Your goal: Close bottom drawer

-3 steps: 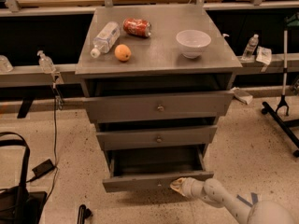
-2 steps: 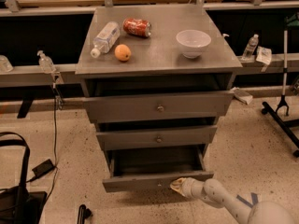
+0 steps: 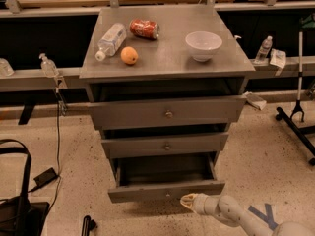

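Observation:
The bottom drawer is the narrowest of three dark grey drawers in the cabinet and stands pulled out, its dark inside showing. Its small round knob sits at the centre of the front. My gripper is a pale tip at the end of the white arm that comes in from the lower right. It is just in front of the drawer front, a little right of and below the knob, close to or touching the panel.
The middle drawer and top drawer also stand partly out. On the cabinet top lie a plastic bottle, a red can, an orange and a white bowl. A black bag stands on the floor at left.

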You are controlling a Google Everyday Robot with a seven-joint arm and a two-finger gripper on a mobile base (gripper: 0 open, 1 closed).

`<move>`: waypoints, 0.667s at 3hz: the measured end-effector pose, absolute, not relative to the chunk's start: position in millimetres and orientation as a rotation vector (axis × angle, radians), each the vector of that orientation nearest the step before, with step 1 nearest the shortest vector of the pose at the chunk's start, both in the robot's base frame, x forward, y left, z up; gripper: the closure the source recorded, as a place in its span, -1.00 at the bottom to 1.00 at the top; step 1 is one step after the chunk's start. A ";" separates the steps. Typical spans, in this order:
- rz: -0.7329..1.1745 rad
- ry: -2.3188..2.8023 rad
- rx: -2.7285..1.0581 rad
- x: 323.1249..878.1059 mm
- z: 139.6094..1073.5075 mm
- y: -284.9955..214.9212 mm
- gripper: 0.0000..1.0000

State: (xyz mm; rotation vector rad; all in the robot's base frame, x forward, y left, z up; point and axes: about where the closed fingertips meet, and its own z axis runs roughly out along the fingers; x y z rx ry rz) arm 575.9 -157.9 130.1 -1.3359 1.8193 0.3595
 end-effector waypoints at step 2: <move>0.396 1.845 -1.347 574.6 115.3 -160.2 1.00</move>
